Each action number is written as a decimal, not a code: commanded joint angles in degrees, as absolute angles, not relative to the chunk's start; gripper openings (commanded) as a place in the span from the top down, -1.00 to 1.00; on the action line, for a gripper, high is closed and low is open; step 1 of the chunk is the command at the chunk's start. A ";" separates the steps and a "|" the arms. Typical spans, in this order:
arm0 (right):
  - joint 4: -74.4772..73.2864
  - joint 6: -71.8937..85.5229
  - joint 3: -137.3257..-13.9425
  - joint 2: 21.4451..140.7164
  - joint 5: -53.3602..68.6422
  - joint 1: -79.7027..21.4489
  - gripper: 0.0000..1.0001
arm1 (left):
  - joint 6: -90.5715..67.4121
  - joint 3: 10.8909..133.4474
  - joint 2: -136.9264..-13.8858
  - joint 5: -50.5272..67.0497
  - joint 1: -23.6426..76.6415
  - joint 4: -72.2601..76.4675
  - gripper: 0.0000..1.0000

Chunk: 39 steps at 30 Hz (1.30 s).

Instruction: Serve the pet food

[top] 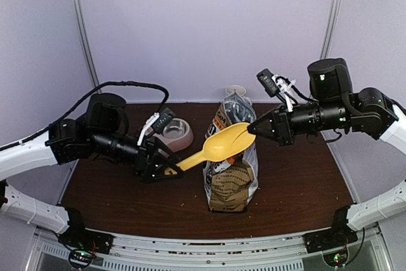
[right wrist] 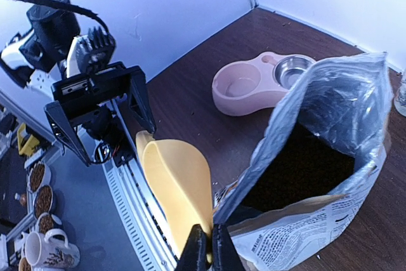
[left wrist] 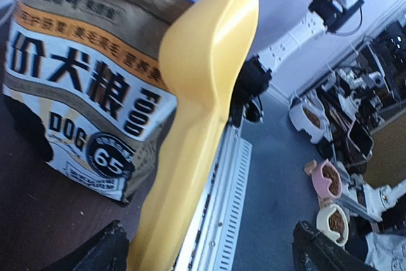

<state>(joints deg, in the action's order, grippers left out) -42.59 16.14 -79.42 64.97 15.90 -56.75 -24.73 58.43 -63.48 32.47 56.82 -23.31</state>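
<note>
A yellow scoop (top: 223,145) hangs tilted, handle end down, in front of the top of the upright tan-and-white bag (top: 232,176). My right gripper (top: 252,128) is shut on the rim of the scoop's bowl (right wrist: 177,182), right beside the bag's open mouth. The scoop's bowl looks empty. My left gripper (top: 166,168) stands open at the handle end. In the left wrist view the handle (left wrist: 196,112) runs between the wide-apart jaws, close to the left finger (left wrist: 101,252). The pet food (right wrist: 304,169) shows only as a dark mass inside the open bag (right wrist: 317,220).
A pink double bowl (top: 176,134) with a steel insert (right wrist: 293,69) sits at the back left of the brown table, behind my left arm. A pale cup (top: 236,91) stands behind the bag. The metal rail (left wrist: 222,195) marks the table's near edge.
</note>
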 commanded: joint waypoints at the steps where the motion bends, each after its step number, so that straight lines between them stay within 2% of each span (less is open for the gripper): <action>1: -31.33 22.03 -75.14 59.28 14.55 -53.17 1.00 | -30.80 53.68 -56.46 25.31 54.44 -4.16 -0.91; 6: -21.87 25.92 -69.61 55.22 20.18 -50.62 1.00 | -37.39 48.67 -53.67 23.22 50.95 4.88 -0.95; 15: -16.53 28.14 -67.17 55.22 24.59 -50.46 1.00 | -40.55 50.70 -55.59 25.97 50.80 8.03 -0.95; 17: -16.57 28.14 -66.97 55.33 24.40 -50.48 1.00 | -40.90 51.07 -55.84 26.92 50.80 8.40 -0.83; 21: -16.40 28.20 -67.01 55.89 25.02 -50.47 1.00 | -40.78 51.99 -57.08 29.37 50.80 8.33 -0.44; 27: -15.68 28.49 -67.18 56.48 25.32 -50.47 1.00 | -41.38 52.87 -58.85 32.68 50.80 10.18 -0.17; 34: -15.57 28.56 -66.62 56.68 25.16 -50.46 1.00 | -41.74 52.56 -59.23 32.96 50.80 11.39 -0.10; 39: -15.38 28.85 -66.23 56.77 25.09 -50.50 1.00 | -41.93 52.54 -59.61 32.73 50.80 11.42 -0.22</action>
<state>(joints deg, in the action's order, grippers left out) -18.15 28.08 -66.81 56.71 24.25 -50.70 -41.74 51.03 -59.20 32.01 50.94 7.70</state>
